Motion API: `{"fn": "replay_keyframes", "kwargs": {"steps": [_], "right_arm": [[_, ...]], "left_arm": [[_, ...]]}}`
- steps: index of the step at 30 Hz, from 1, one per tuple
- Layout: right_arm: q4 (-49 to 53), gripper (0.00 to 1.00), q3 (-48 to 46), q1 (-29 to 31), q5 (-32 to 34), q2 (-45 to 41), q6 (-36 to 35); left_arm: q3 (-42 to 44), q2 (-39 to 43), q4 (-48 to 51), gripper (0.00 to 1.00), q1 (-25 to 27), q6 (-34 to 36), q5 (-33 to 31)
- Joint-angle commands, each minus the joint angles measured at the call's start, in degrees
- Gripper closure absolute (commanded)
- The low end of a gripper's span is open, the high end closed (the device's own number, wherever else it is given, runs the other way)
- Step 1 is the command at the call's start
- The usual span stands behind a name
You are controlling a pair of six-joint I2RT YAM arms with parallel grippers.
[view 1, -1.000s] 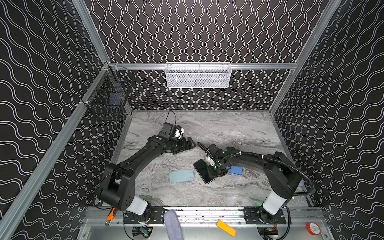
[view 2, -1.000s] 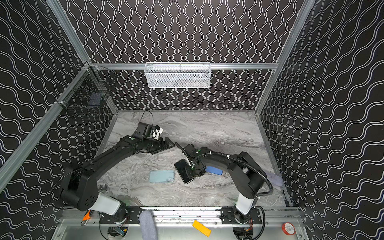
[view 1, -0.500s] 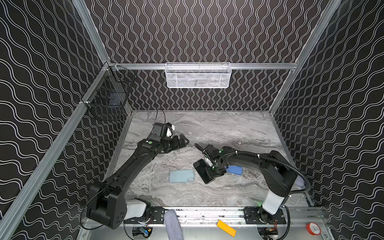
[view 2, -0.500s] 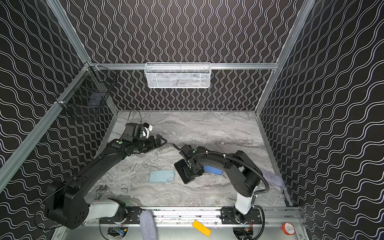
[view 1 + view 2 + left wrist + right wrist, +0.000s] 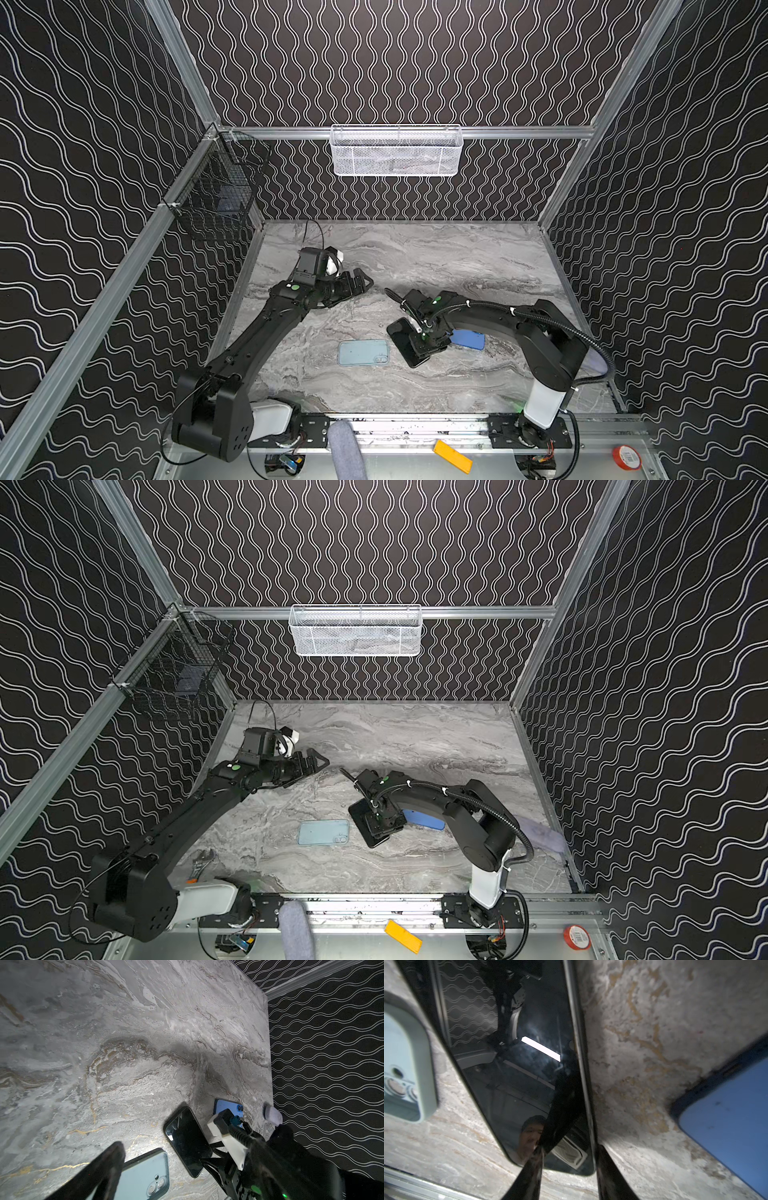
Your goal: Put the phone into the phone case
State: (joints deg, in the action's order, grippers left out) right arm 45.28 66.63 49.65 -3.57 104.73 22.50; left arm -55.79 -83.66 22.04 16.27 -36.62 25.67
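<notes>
I'm watching the phone point(image 5: 398, 334) lying screen-up on the marble surface point(image 5: 457, 257), just beside the pale blue phone case point(image 5: 363, 352). The two are sitting close but not touching, and the case seems to be lying open side up with nothing in it. I'm working the right jaws at the phone's long edge: in the right wrist view one finger point(image 5: 560, 1095) is lying over the dark glass while its partner is sitting just outside the rim, so the jaws are standing part-way apart astride that edge. Whether they're truly pinching it, I cannot tell from here. The left jaws are hanging wide apart and holding nothing, well away toward the back left of the surface. A darker blue slab point(image 5: 469, 340) is lying partly under the right arm point(image 5: 482, 316), and I'm treating it as a bystander. I'm judging us early in the job, since nothing is seated yet. I'm expecting to need a firm hold, a lift, a short carry over to the case, a square line-up and a press home.
</notes>
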Motion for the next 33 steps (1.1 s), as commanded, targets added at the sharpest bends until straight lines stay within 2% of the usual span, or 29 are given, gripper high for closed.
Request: {"fn": "replay_keyframes", "kwargs": {"steps": [1, 6, 13, 19, 33], "right_arm": [[1.38, 0.56, 1.09, 0.26, 5.32, -0.57, 1.03], [1.87, 0.54, 1.03, 0.05, 5.76, -4.22, 1.91], [0.52, 0.53, -3.57, -1.44, 5.88, -9.17, 2.72], [-2.92, 0.53, -7.68, -1.4, 4.71, -8.8, 2.95], [-4.77, 0.54, -8.27, -2.07, 5.59, -7.08, 2.22]], "left_arm": [[-0.06, -0.45, -2.89, 0.02, 0.03, -0.45, 2.19], [-0.37, -1.11, -2.24, 0.02, 0.94, -0.2, 1.51], [-2.19, -3.06, -1.56, 0.02, 5.44, -0.64, -0.96], [-2.64, -3.73, -1.39, 0.02, 7.1, -1.69, -2.59], [-3.34, -3.22, -0.07, 0.02, 7.28, -1.68, -3.87]]}}
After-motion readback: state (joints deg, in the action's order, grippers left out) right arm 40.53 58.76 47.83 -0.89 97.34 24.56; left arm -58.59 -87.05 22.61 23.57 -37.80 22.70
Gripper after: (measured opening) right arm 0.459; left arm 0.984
